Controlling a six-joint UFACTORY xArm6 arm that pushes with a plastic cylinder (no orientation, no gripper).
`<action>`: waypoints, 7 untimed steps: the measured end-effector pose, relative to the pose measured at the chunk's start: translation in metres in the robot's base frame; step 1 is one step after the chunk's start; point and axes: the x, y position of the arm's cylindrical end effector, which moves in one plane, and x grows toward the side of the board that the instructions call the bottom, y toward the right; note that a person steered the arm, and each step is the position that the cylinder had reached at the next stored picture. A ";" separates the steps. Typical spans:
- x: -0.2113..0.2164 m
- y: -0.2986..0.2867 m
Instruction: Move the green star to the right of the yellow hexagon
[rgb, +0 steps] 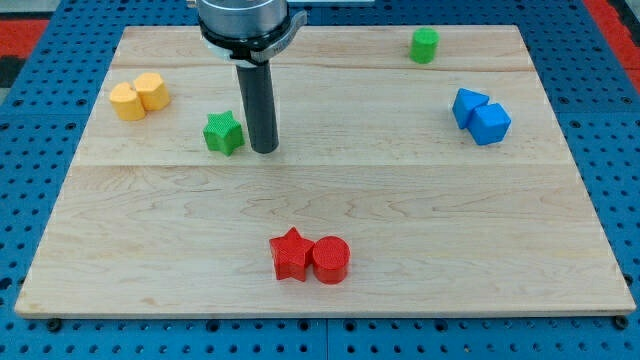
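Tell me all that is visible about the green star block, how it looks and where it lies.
The green star is a small, chunky, matte block, plastic by its look, lying flat on the wooden board in the view's upper left. My tip stands just at its right side, close or perhaps touching. The yellow blocks lie apart, further left.

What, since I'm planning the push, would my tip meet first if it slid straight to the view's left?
The green star, just left of my tip with a small gap. Depth is unclear, so it may only clip the star's lower edge.
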 end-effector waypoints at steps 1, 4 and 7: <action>0.022 -0.007; -0.039 -0.091; -0.027 -0.107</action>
